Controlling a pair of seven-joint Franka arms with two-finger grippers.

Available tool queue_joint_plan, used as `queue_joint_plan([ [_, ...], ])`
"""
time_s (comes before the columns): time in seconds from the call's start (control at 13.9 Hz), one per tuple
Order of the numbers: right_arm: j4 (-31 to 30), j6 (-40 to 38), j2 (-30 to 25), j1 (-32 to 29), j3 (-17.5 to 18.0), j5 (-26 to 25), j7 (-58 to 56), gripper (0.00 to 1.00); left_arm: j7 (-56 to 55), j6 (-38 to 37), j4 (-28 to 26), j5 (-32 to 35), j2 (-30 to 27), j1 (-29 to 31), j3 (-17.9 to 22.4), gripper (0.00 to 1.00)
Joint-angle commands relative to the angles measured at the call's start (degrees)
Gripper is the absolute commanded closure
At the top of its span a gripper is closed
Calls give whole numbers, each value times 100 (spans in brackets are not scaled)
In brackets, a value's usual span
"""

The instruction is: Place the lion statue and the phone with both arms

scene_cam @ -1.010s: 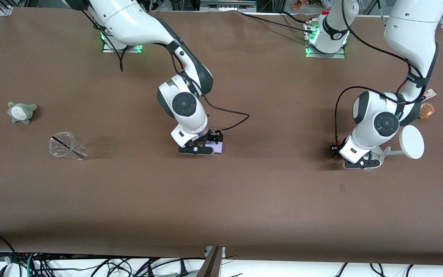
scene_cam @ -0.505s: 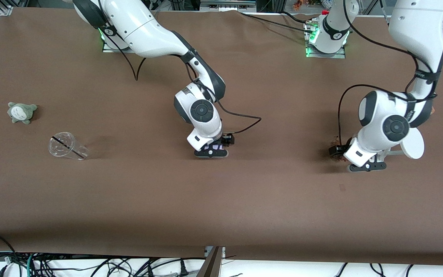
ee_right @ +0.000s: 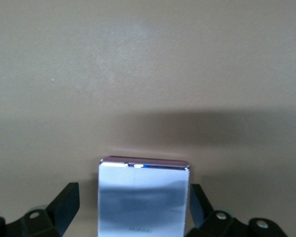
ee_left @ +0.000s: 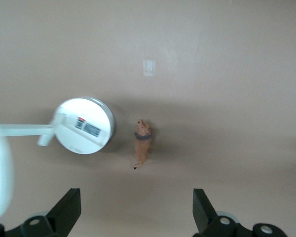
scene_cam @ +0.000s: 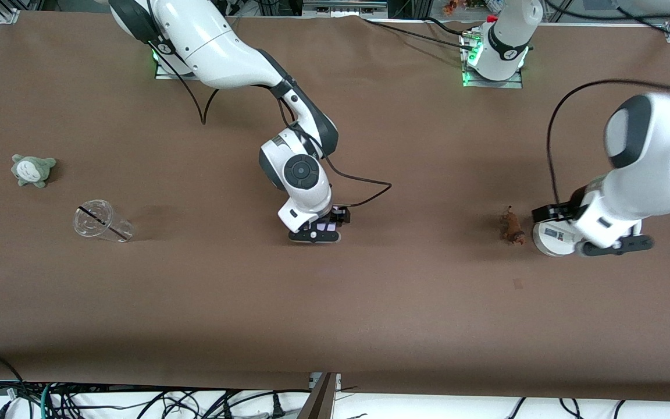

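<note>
The lion statue point(scene_cam: 511, 227) point(ee_left: 142, 145), a tiny orange-brown figurine, rests on the brown table toward the left arm's end, beside a white stand's round base. My left gripper point(scene_cam: 617, 244) point(ee_left: 136, 217) hangs open and empty above the table, over that stand, apart from the lion. Mid-table lies the pale lavender phone point(scene_cam: 328, 224) point(ee_right: 144, 197), flat on the cloth. My right gripper point(scene_cam: 314, 235) point(ee_right: 133, 207) is low over it and open, one finger on each side, with a clear gap at one finger.
The white stand point(scene_cam: 549, 238) point(ee_left: 84, 126) is next to the lion. A clear plastic cup point(scene_cam: 102, 221) lies on its side and a grey-green plush point(scene_cam: 32, 170) sits toward the right arm's end.
My left gripper opened, let go of the lion statue and rose, swinging toward its own end of the table. The right gripper shifted slightly around the phone.
</note>
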Motion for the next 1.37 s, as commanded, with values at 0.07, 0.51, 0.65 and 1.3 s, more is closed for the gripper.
queue_joint_plan([
  [0.07,2,-164,-7,-8,-2,-96,56,1,92,-394,-19,-137,-673,56,312,0],
  [0.51,-7,-146,37,1,-2,-96,73,1,311,-895,-89,-418,-1184,232,330,0],
  [0.65,-42,-102,81,27,-2,-97,91,1,399,-984,-89,-436,-1193,232,330,0],
  [1.3,10,-14,107,62,15,-70,100,1,584,-1028,7,-436,-1009,224,321,0],
])
